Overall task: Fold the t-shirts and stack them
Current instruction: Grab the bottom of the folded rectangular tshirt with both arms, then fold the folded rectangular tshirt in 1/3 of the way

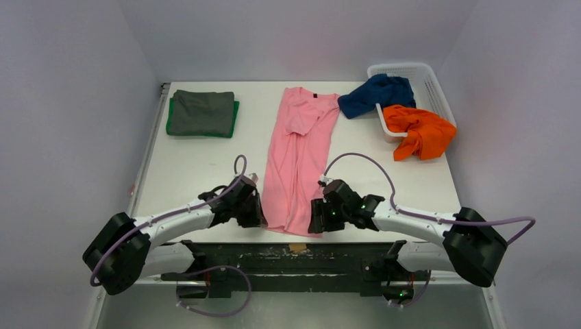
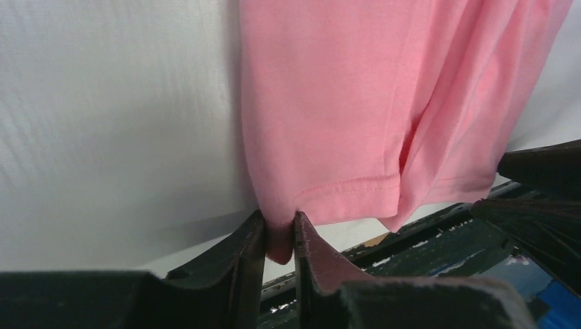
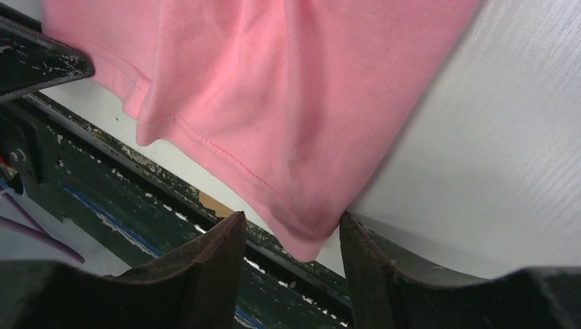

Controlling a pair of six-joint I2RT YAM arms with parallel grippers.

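Pinching pink shirt (image 2: 329, 103), left fingers (image 2: 240, 267) (corner hidden)

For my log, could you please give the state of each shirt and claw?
pink t-shirt: folded lengthwise, laid out.
grey t-shirt: folded, top of the stack.
green t-shirt: folded, under the grey t-shirt.
navy t-shirt: crumpled, over the basket rim.
orange t-shirt: crumpled, over the basket rim.
left claw: shut on pink hem corner.
right claw: open around other corner.
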